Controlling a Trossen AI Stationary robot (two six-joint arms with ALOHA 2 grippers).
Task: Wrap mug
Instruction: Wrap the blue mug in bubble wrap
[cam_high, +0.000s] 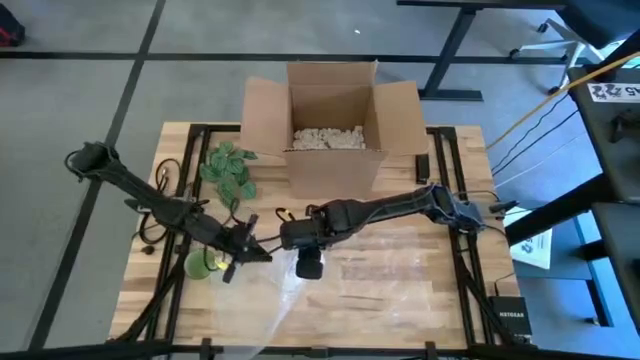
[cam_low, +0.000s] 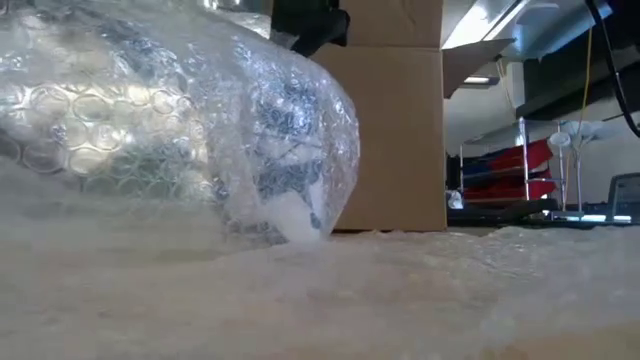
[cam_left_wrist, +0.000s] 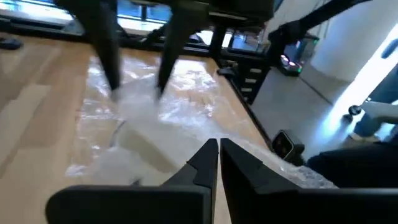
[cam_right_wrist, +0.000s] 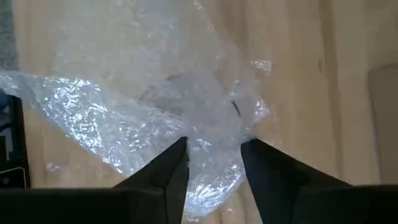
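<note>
High view: green mug (cam_high: 200, 264) upright on wooden table (cam_high: 400, 300), near its left edge, beside left gripper (cam_high: 248, 252); its fingers (cam_left_wrist: 208, 158) pressed together, holding nothing. Bubble wrap (cam_high: 330, 285) spread mid-table. Right gripper (cam_high: 309, 266) fingers (cam_right_wrist: 171, 168) apart, straddling a raised fold of wrap. Cardboard box (cam_high: 330, 125) behind; artificial plant (cam_high: 228, 168) beside it.

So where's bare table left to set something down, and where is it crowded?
Bare wood shows at the table's front-left corner, below the green mug, and along the left edge behind the left arm. The front centre and right lie under bubble wrap. It is crowded mid-table, where the left pincer and right pincer meet, and by the cardboard box and plant.
</note>
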